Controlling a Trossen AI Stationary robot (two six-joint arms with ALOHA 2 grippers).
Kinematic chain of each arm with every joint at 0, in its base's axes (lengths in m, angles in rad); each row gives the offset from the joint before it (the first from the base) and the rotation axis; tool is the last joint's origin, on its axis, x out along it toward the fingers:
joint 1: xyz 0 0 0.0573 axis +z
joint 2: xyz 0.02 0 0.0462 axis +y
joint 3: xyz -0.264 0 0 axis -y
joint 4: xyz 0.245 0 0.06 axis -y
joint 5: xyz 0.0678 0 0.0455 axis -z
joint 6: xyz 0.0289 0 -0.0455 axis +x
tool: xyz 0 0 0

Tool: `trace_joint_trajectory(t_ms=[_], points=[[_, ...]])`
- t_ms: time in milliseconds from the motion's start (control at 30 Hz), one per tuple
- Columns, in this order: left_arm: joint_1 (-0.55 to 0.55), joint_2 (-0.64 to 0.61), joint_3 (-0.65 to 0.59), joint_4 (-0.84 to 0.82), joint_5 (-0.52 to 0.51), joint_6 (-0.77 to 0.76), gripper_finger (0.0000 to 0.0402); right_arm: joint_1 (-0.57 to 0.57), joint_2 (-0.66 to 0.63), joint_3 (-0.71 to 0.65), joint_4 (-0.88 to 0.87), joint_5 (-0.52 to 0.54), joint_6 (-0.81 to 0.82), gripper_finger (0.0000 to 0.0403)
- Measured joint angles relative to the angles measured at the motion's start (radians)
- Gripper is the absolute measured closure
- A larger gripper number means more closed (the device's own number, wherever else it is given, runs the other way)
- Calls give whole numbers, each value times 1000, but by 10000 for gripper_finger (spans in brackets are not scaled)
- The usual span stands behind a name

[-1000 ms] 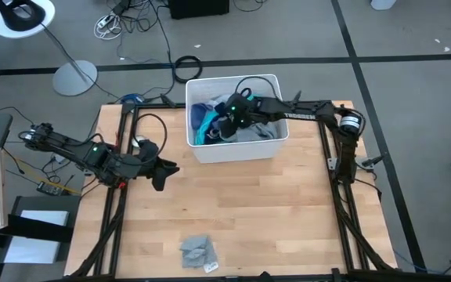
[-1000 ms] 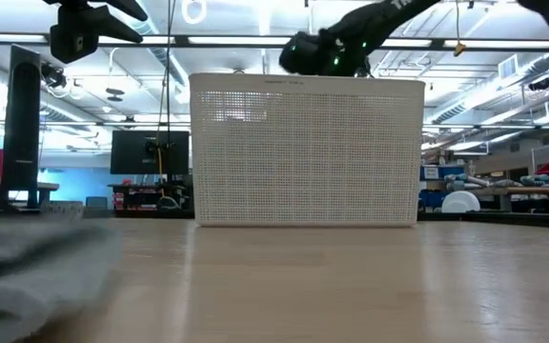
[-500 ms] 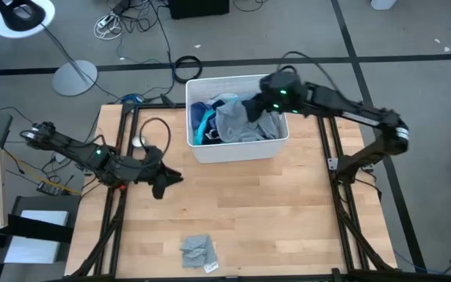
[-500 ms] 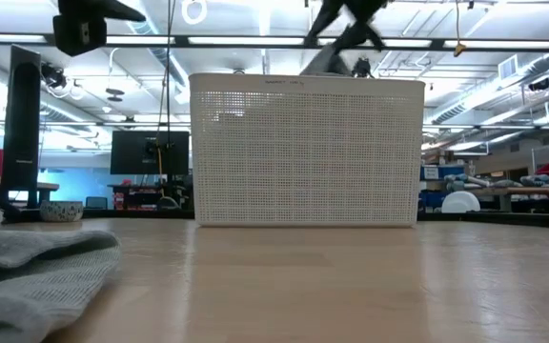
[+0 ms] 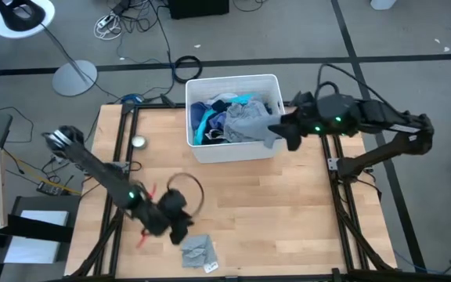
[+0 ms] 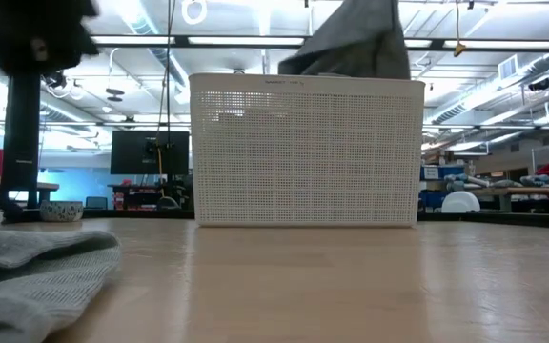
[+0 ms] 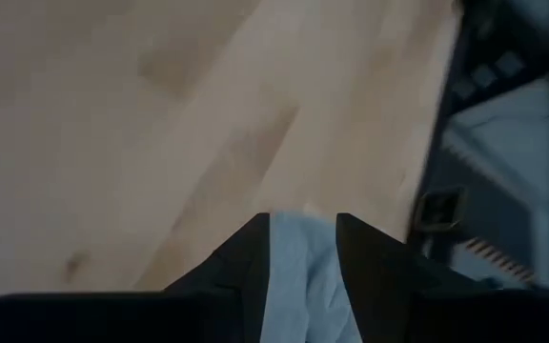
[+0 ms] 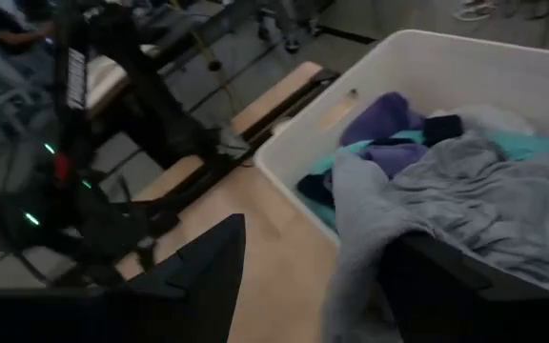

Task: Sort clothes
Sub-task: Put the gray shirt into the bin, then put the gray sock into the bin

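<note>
The white bin (image 5: 196, 149) stands at the table's far middle with clothes in it: a turquoise top (image 5: 242, 100) and blue pieces (image 5: 202, 121). The grey t-shirt (image 5: 247, 122) lies over the pile and trails past the bin's right rim to my right gripper (image 5: 287, 131), which is part open at it. It also shows above the bin in the low view (image 6: 351, 38). A small grey cloth piece (image 5: 198, 249) lies flat near the table's front edge. My left gripper (image 5: 182, 228) hovers open at its far left side; I cannot tell if it touches. My right gripper has the grey t-shirt (image 8: 351, 276) against only one of its two parted fingers, reaching in from the table's right side, just outside the bin's right rim. The part at that finger is lifted above the rim. The rest of the shirt (image 8: 484, 191) lies on the pile in the bin.
Purple and dark pieces (image 8: 389, 143) lie deeper in the bin. A white tag (image 5: 212, 267) lies by the small grey piece. A small round object (image 5: 138, 142) sits on the table just right of the left frame. Bare wood lies between the bin and the front edge (image 5: 272, 211).
My right gripper has risen out of the bin and gone toward the table's right edge, drawing the grey t-shirt up and over the bin's right rim. My left gripper has swung from the table's left edge toward the near edge, to the small grey piece.
</note>
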Motion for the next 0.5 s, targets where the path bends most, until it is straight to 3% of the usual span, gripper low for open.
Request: trace_joint_trajectory(t_ms=[300, 500], points=[[-50, 377, 206, -89, 28, -47, 297, 162, -42, 1, 24, 66, 42, 175], [-41, 544, 266, -93, 104, -64, 299, 219, -43, 1, 56, 141, 31, 175]])
